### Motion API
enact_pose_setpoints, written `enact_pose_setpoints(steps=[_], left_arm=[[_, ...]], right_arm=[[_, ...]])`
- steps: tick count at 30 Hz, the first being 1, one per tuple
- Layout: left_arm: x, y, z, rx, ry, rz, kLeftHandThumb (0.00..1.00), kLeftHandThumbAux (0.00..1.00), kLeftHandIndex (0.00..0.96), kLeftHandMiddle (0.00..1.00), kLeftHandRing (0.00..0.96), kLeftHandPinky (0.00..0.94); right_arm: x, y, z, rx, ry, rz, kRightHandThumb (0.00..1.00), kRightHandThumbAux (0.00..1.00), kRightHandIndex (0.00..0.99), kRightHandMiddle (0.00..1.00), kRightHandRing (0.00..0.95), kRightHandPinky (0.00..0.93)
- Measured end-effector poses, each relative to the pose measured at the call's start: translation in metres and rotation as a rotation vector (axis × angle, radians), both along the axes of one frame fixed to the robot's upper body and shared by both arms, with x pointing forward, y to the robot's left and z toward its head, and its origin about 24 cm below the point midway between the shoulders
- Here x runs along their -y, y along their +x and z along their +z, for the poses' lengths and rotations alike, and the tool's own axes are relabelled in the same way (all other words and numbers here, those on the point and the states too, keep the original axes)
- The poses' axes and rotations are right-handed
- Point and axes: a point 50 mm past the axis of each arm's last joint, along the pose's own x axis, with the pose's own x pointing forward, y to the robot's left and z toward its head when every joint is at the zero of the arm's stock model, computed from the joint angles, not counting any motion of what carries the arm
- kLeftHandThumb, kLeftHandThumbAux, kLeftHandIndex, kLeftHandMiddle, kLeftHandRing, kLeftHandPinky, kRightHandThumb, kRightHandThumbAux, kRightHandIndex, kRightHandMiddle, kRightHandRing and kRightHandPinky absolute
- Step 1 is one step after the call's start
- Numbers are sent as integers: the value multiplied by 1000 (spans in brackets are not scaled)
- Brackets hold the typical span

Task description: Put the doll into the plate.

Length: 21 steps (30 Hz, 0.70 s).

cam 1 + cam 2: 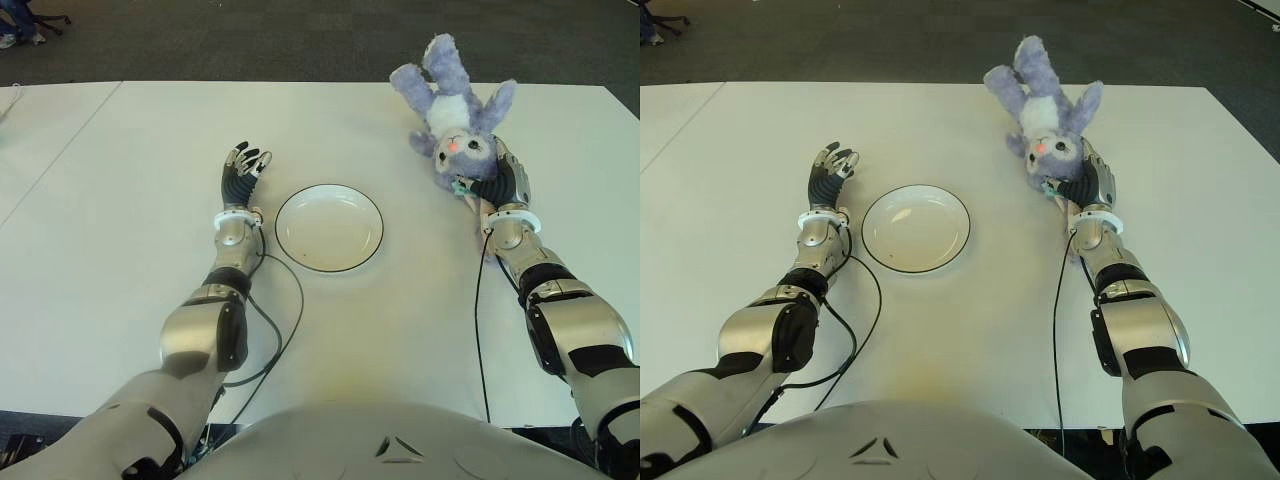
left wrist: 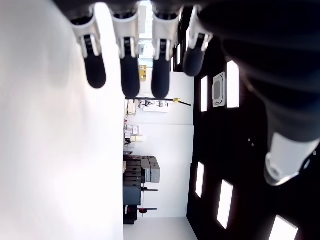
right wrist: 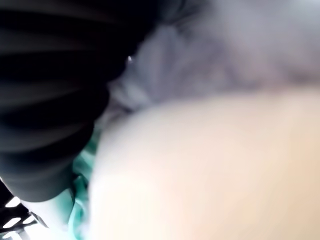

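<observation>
The doll [image 1: 452, 110], a purple plush rabbit with a white belly, lies on the table at the far right with its head toward me. My right hand [image 1: 497, 180] sits against that head, fingers curled on it. Purple fur [image 3: 225, 45] shows at the top of the right wrist view, close against the dark fingers [image 3: 45, 100]. The white plate [image 1: 329, 228] with a dark rim stands empty mid-table, left of the doll. Left of the plate is my left hand [image 1: 243, 165], open, its fingers [image 2: 128, 60] spread and holding nothing.
The white table [image 1: 120, 200] ends at a far edge just behind the doll, with dark carpet beyond. Black cables [image 1: 285, 320] trail along both forearms on the tabletop. A chair base [image 1: 30, 20] shows at the far left corner.
</observation>
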Motion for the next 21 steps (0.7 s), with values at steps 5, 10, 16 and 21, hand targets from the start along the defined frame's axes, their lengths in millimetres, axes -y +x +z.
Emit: enact_pose_setpoints(steps=[5,10,16,21], left_arm=[[0,0,0,0,0,0,0,607,165,255,260,251],[0,0,0,0,0,0,0,606,161,252,259,247],[0,0,0,0,0,0,0,605,161,250,253,237],[0,0,0,0,0,0,0,610,163,254,256,255]], right_arm=[[-8,-2,3,65,1,64,703,717,439,873,878,859],[-14,-3,6,112,-5,112,703,718,439,880,884,867],[-19,-3,9,147,-6,146,703,718,439,883,888,876],[-23,-4,13,184,-9,170,703,718,439,883,889,879]])
